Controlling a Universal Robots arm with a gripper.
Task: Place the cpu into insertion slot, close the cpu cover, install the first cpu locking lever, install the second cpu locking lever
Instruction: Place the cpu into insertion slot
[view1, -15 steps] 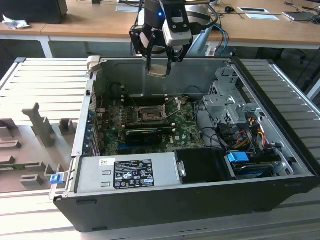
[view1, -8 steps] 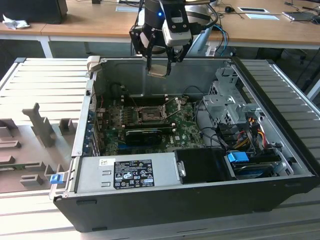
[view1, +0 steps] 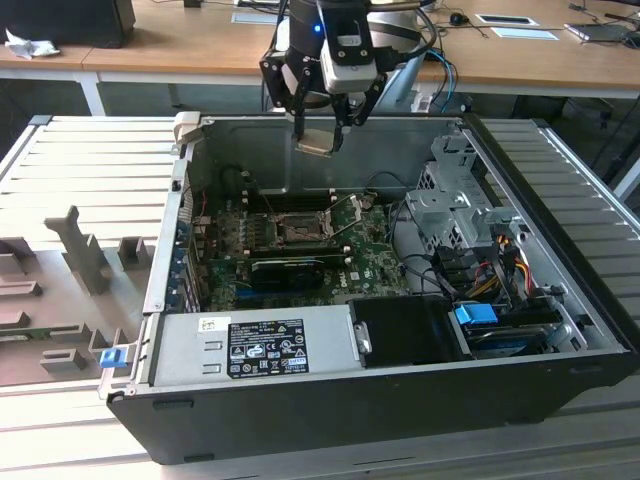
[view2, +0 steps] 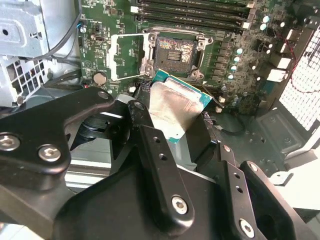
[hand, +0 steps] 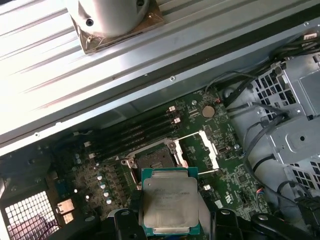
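One pincer (view1: 318, 138) clamped on the cpu (hand: 169, 205), held well above the open insertion slot (hand: 153, 160)

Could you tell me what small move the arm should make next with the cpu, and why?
Probably lower the cpu toward the insertion slot, squaring it over the opening. The gripper holds it well above the slot, which is bare, with the cpu cover swung open beside it.

Open black computer case (view1: 350, 425) with grey power supply (view1: 250, 345), green motherboard (view1: 372, 268), wooden desks (view1: 180, 45) behind
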